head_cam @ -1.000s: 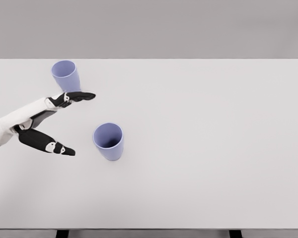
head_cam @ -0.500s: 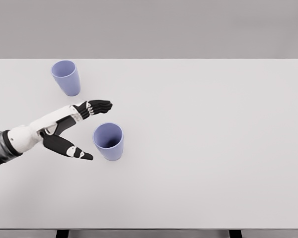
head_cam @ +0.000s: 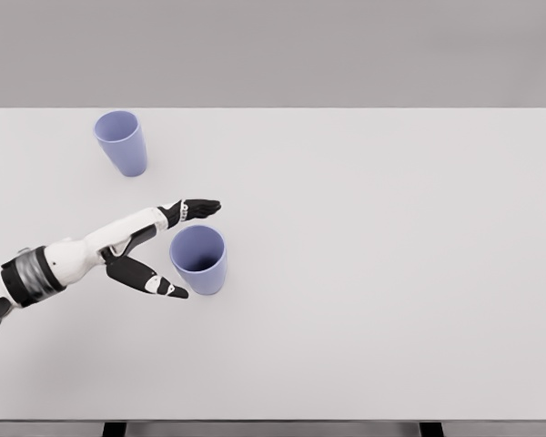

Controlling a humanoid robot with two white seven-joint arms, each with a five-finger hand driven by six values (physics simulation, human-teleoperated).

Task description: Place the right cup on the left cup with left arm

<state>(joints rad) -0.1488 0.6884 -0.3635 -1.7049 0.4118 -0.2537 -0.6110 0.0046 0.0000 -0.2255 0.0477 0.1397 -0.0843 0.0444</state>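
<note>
**Inspector:** Left hand was found spread wide and holding nothing, fingers reaching past the far side of the right cup, thumb low on its near left side. No contact could be confirmed on either side. Right hand was not in view.

**Clerk:** And the layout, largest item first?

**Inspector:** Table, white, carried both items. Right cup stood upright near the middle-left, mouth up, partly bracketed by the hand. Left cup stood upright toward the far left corner, well apart from the other.

**Clerk:** Your recommendation for the grasp?

**Inspector:** In my judgement the hand needed to advance until the cup wall sat deep between thumb and fingers, then close evenly at mid-height. A one-sided squeeze would likely have tipped or skidded so light a cup. Lift should have been straight up before any travel toward the left cup.
</note>
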